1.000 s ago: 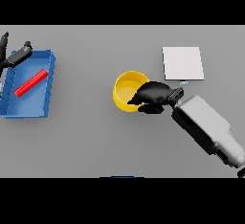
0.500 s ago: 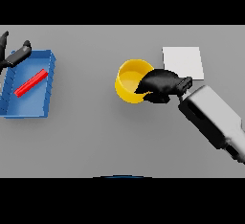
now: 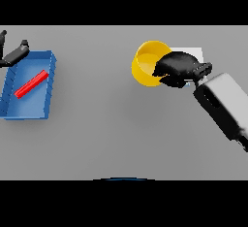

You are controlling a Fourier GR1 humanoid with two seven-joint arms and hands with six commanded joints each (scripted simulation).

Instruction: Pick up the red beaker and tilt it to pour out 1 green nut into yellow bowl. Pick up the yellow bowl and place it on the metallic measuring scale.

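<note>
- Right robot hand (image 3: 178, 68) grips the round yellow bowl (image 3: 147, 63) by its right rim, fingers curled over the edge.
- Bowl sits partly over the pale square scale plate (image 3: 197, 53); hand hides most of the plate.
- Left robot hand (image 3: 14, 54), fingers relaxed, at the far-left edge of the grey table (image 3: 97, 124).
- Beside it, blue rectangular tray (image 3: 30, 112) holds a red beaker lying flat (image 3: 32, 84).

Each hand is dark, the right hand (image 3: 178, 68) joined to a boxy white and grey forearm (image 3: 224, 105).
</note>
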